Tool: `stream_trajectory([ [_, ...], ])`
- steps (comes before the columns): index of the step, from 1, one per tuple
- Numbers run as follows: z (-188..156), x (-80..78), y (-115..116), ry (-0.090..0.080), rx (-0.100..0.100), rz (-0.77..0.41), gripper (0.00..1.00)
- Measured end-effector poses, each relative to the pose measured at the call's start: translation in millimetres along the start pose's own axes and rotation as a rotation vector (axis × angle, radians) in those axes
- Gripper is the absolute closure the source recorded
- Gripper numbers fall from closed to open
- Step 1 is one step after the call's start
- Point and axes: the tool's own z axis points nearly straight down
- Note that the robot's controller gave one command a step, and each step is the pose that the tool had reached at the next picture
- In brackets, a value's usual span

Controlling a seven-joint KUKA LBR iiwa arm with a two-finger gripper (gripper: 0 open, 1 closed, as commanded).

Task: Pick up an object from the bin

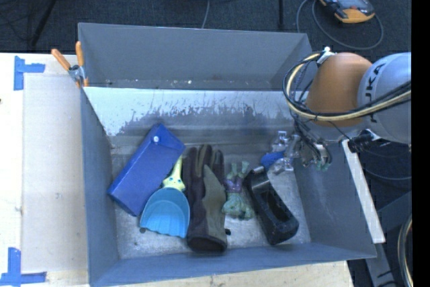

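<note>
Tool (295, 152) sits by the bin's (329, 212) right wall, above a black block (275, 215). Its opening cannot be told.

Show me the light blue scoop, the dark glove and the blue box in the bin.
light blue scoop (166, 213), camera view, middle of its bowl.
dark glove (205, 205), camera view, on its palm.
blue box (144, 168), camera view, on its top face.

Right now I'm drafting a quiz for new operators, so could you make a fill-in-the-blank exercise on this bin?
1. The light blue scoop lies between the dark blue box and the dark ___.
2. In the camera view, the tool hangs over the bin on its ___ side.
3. The long object nearest the tool is coloured ___.
Missing words: glove; right; black.
</note>
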Motion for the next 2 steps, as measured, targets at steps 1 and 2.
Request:
stream_trajectory([
  [1,0.0,-0.2,0.1,-0.001,0.000,0.000,1.00],
  [2,-125.7,4.9,11.6,0.000,0.000,-0.020,1.00],
])
